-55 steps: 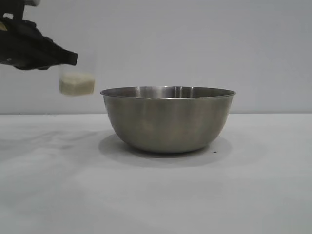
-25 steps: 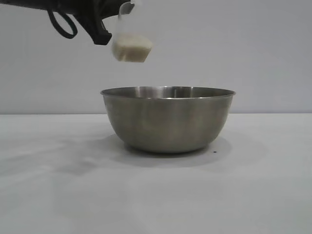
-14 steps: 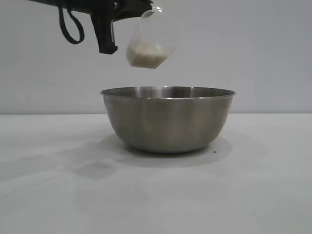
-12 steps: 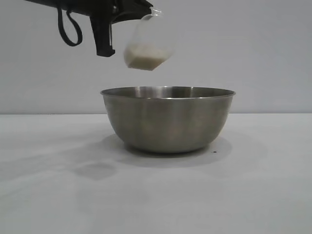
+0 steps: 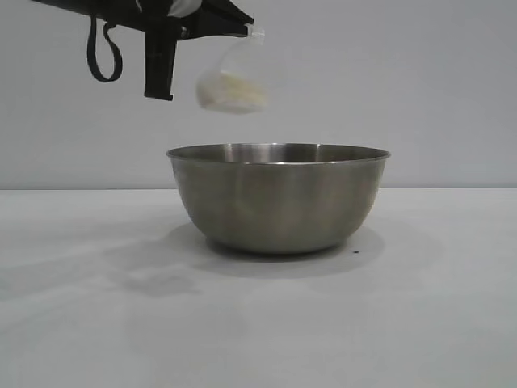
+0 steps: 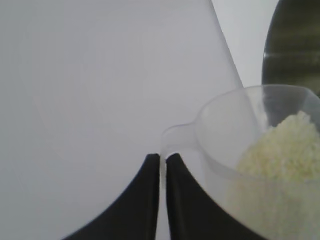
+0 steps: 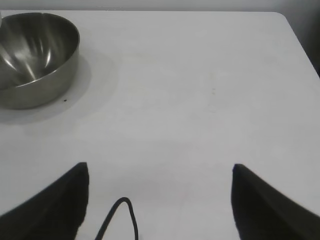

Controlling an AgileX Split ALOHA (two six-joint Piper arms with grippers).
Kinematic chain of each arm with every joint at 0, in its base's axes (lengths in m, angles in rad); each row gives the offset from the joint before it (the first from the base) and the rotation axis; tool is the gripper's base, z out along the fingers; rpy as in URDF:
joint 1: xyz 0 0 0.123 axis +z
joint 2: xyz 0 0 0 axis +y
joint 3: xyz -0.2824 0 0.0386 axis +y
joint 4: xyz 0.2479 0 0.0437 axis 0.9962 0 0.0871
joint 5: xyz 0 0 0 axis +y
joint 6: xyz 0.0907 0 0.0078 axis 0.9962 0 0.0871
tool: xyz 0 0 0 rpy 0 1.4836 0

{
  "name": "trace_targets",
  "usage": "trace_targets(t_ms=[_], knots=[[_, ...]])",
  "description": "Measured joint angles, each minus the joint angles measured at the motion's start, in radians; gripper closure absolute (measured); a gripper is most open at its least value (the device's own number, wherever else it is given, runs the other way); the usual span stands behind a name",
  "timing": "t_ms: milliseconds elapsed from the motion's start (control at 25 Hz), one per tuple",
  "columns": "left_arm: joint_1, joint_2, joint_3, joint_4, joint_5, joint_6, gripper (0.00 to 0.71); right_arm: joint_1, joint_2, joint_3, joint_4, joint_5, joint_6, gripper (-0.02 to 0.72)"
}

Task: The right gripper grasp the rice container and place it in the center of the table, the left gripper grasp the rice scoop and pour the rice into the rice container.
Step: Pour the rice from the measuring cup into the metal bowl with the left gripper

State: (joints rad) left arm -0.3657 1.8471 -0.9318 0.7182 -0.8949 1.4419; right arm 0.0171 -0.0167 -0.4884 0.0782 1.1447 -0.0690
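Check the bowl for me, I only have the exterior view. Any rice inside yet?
Observer: None visible. The right wrist view shows bare steel in the part of the bowl it can see.
Operator: Where's the right tool?
Observer: The right tool is open and holding nothing, over the table, apart from the bowl.
Operator: Left grip OK?
Observer: The left tool is shut on the handle of the scoop. The rice is heaped inside it.

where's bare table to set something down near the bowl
The table is bare in front of the steel bowl and on both sides. Crowded only above the bowl's left rim, where the left claw holds the rice scoop.
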Motion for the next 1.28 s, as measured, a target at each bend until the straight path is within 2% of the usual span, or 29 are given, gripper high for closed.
trace_targets(t_ms=[320, 1000, 1280], knots=[[-0.025, 0.000, 0.000, 0.008, 0.000, 0.146, 0.710, 0.000, 0.000, 0.000, 0.000, 0.000, 0.000, 0.174], [-0.028, 0.000, -0.001, 0.030, -0.006, 0.462, 0.710, 0.000, 0.000, 0.000, 0.000, 0.000, 0.000, 0.174], [-0.028, 0.000, -0.002, 0.033, -0.077, 0.595, 0.710, 0.000, 0.000, 0.000, 0.000, 0.000, 0.000, 0.174]])
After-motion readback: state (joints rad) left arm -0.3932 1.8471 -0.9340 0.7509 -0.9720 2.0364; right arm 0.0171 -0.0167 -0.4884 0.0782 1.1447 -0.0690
